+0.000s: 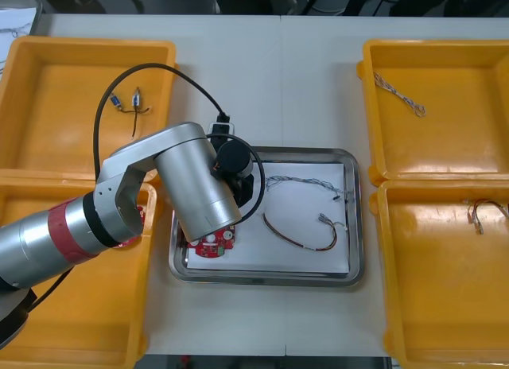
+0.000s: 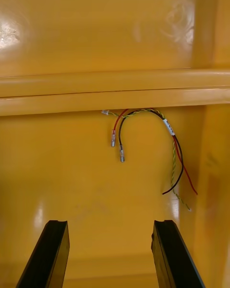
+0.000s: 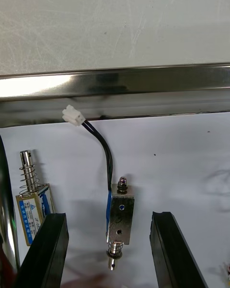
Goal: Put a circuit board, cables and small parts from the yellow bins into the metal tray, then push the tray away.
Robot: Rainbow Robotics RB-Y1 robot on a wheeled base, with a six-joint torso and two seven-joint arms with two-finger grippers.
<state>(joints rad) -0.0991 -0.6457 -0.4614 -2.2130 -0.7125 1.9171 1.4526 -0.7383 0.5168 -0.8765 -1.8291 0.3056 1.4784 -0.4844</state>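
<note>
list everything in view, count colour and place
bins: 4, yellow, two each side
tray: 1, metal, white inside, between the bins
boards: 2, red, tray's near left corner and near left bin
tray cables: 2, blue-white twisted and red-yellow
bin cables: 2, twisted in far right bin; red, black, yellow in near right bin
bin parts: 2, metal, far left bin
tray parts: 2, metal, side by side on the white
left hand: black, open around one tray part
right hand: black, open, over near right bin
</note>
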